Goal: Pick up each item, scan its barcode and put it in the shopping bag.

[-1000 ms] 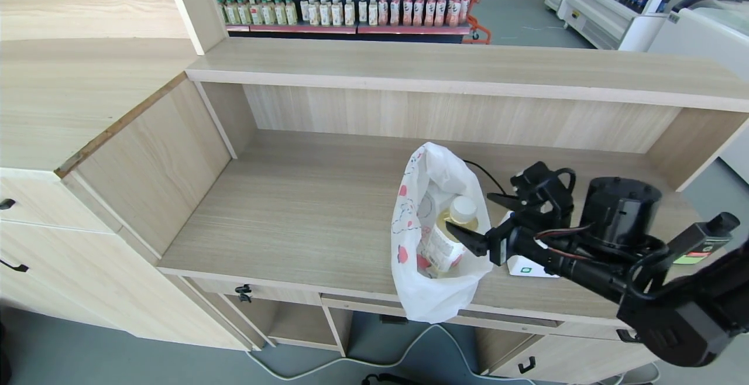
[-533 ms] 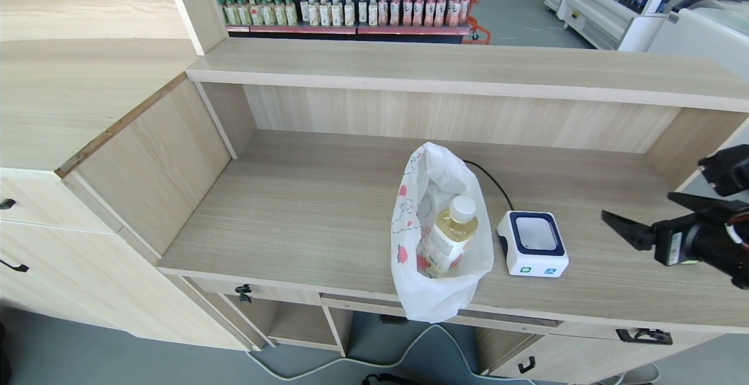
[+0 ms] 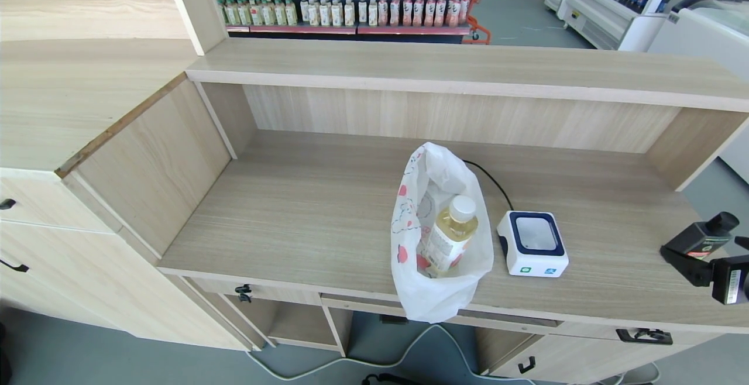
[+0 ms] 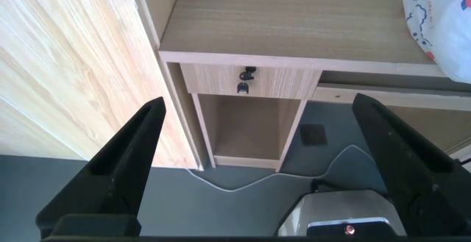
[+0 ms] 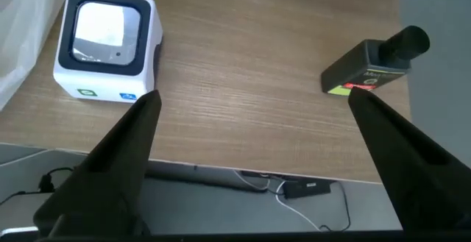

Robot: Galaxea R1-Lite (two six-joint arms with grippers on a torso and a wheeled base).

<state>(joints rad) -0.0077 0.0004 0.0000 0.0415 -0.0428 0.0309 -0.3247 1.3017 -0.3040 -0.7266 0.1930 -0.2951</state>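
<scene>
Currently on bench point(image 3: 304, 215), by item:
1) shopping bag point(image 3: 436, 297) – 6 o'clock of bench centre, mouth open, lower part hanging over front edge
2) bottle point(image 3: 450, 233) – inside bag, leaning, cap up; reads as done
3) scanner point(image 3: 532, 243) – just beside bag at its 3 o'clock; cable point(image 3: 491, 180) runs off toward 11 o'clock behind bag
4) black item point(image 3: 699, 237) w/ red-green label – lying flat, well apart from scanner at its 3 o'clock, near bench's R end; prob. next pick
5) R gripper point(image 5: 254, 98) – jaws spread, nothing betw. them, just beside black item at its 6 o'clock
6) L gripper point(image 4: 257, 102) – jaws spread, empty, raised outside front edge, 9 o'clock side of bag

Risks: black item sits close to R end, so an off-centre closing could shove it off; rounded cap end may roll. Bag overhangs, so extra weight dropped at its 6 o'clock side could drag it & bottle to floor. A low swing across could clip scanner or snag cable

Room: bare bench betw. scanner & black item; wide bare stretch 9 o'clock of bag; upper ledge & back wall close off 12 o'clock, side wall at 2 o'clock
</scene>
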